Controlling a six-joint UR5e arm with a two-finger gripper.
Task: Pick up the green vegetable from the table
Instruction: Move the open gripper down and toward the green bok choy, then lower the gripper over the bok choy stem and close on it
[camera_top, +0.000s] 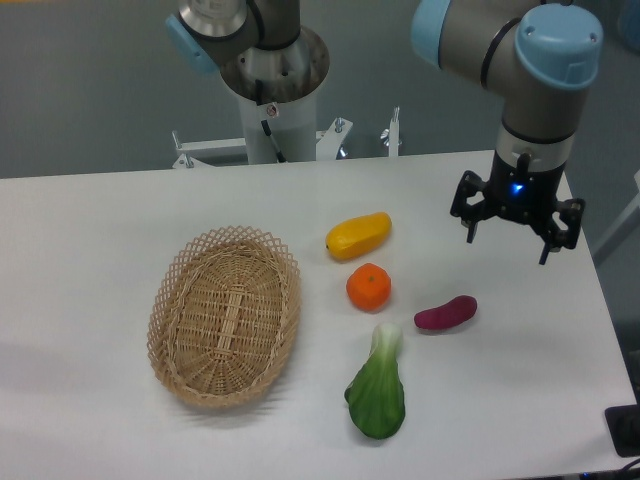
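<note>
The green vegetable (378, 385) lies on the white table (80, 230) near the front, its dark leaf toward the front edge and its pale stem pointing back toward the orange. My gripper (508, 243) hangs above the table at the right, well behind and to the right of the vegetable. Its fingers are spread apart and hold nothing.
A woven oval basket (225, 316) sits left of the vegetable. An orange (368, 287) lies just behind the vegetable's stem, a yellow pepper-like item (358, 235) behind that, and a purple eggplant-like piece (446, 313) to the right. The arm's base (275, 90) stands at the table's back edge.
</note>
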